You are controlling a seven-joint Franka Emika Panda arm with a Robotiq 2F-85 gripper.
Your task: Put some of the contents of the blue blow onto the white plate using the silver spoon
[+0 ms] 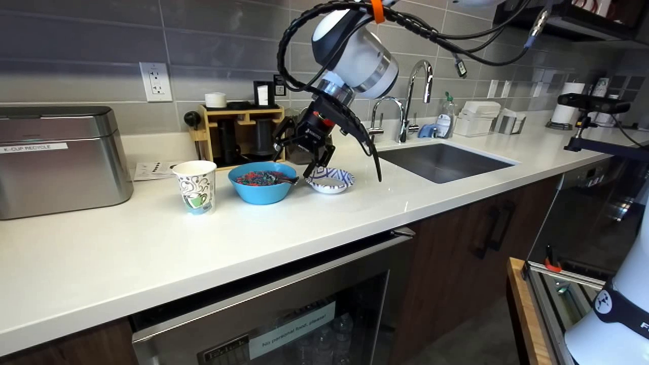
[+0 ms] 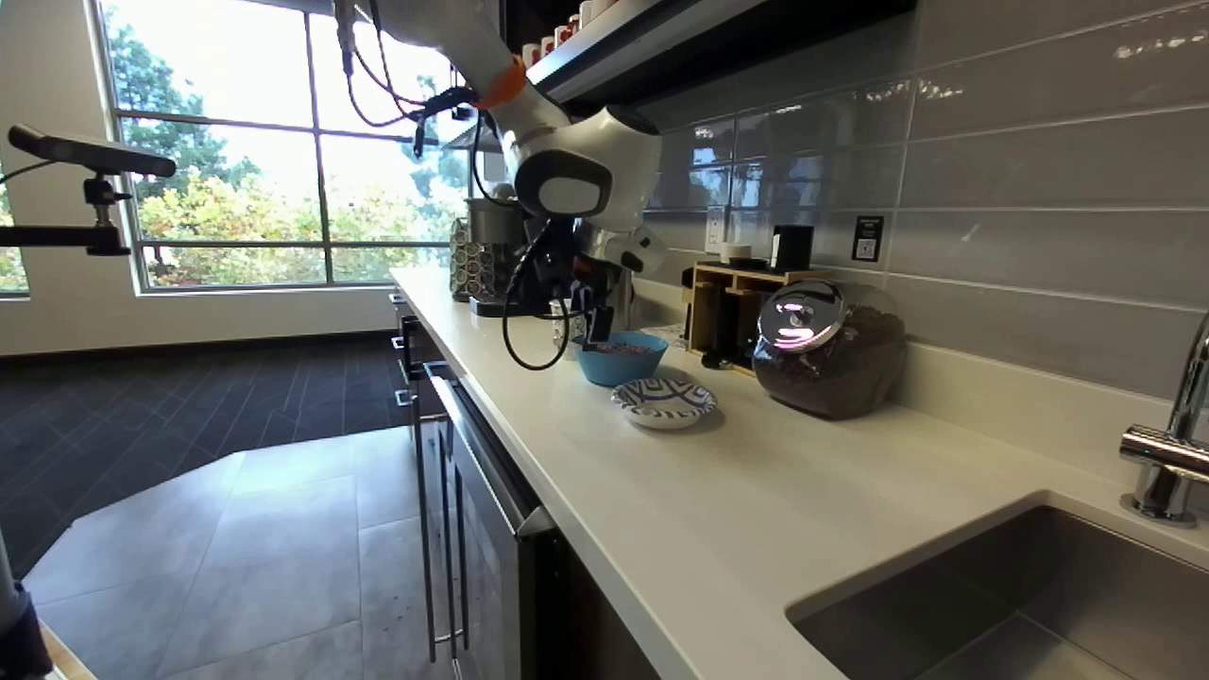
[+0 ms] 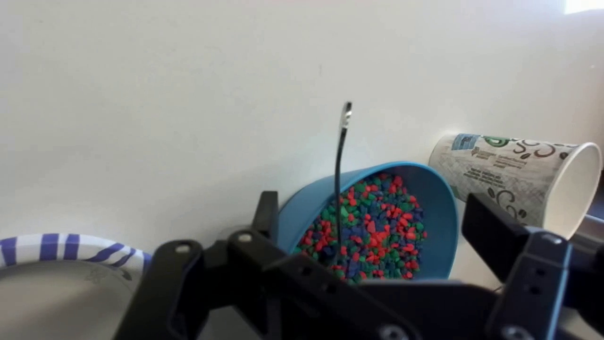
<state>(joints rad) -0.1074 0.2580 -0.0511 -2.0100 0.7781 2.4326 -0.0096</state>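
White counter [image 1: 152, 243], spoon [image 3: 338, 182] partly hidden.

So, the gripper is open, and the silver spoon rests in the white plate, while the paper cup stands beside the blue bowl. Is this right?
Not quite: the silver spoon rests in the blue bowl, not in the white plate; the wrist view shows it. The gripper is open and the paper cup stands beside the bowl, as you say.

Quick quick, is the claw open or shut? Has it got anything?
Claw: open, holding nothing; the spoon is in the bowl, not gripped.
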